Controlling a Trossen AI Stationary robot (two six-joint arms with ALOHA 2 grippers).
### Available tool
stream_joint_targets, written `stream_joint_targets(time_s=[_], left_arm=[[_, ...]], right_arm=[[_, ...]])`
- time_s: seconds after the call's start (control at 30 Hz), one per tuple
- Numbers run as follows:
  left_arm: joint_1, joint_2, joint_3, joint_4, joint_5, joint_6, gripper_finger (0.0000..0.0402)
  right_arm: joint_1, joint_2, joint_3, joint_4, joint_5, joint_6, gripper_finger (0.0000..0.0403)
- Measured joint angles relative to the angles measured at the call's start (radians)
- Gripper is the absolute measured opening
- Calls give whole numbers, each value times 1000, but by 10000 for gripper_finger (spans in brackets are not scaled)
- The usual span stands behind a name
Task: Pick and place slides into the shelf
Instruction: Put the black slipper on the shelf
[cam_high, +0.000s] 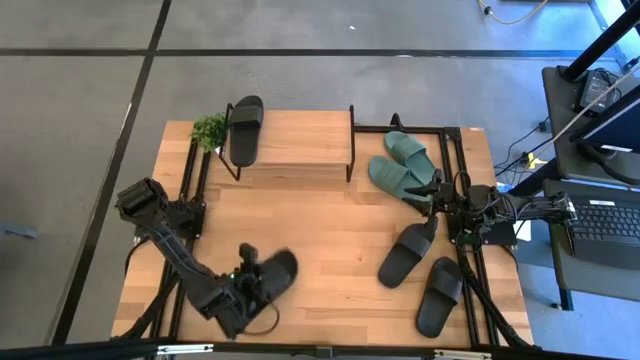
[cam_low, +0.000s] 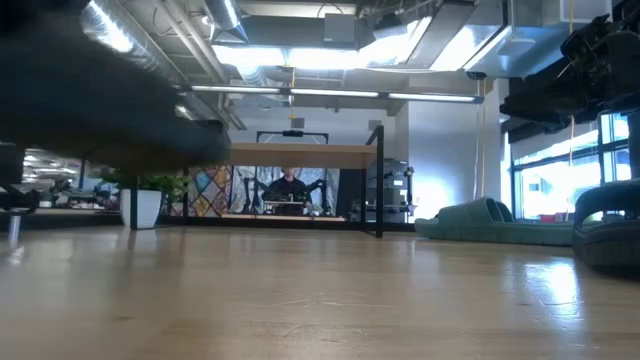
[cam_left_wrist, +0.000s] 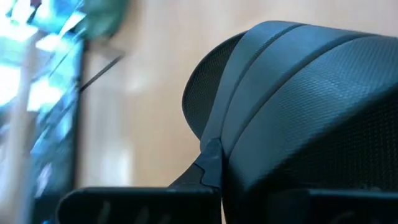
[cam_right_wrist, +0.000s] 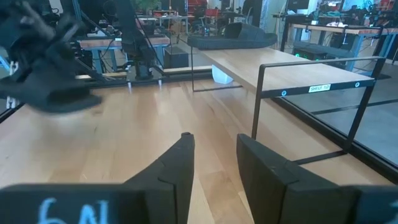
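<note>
Clock read on the high view, table centre as hub. Shelf (cam_high: 296, 138) at 12, along the far edge of the table (cam_high: 330, 225). One slide (cam_high: 245, 129) lies on the shelf's top board, at its left end. Small plant (cam_high: 210, 129) just beside the shelf's left end, around 11. Pair of slides (cam_high: 402, 163) at 2, right of the shelf, touching each other. Two more slides (cam_high: 407, 254) at 4 to 5, near each other, one (cam_high: 440, 296) closer to the front edge. Another slide (cam_high: 272, 278) at 7, in the left gripper (cam_high: 247, 285), off the front-left. Right gripper (cam_high: 448, 205) at 3, between the pair and the two front slides.
</note>
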Motion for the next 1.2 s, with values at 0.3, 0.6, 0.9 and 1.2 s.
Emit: stream_joint_targets(time_s=[0.3,0.6,0.9,1.2], left_arm=[[289,-45,295,-487,-57,-187,4],[665,-139,504,-488,-119,221,3],[999,-173,553,-276,-102,616,3],[1261,-172,443,98,143,877,3]], right_arm=[[0,0,0,5,0,-20,122],[0,0,0,5,0,-30,122],[0,0,0,4,0,-46,122],[-1,1,0,-3,0,-45,122]])
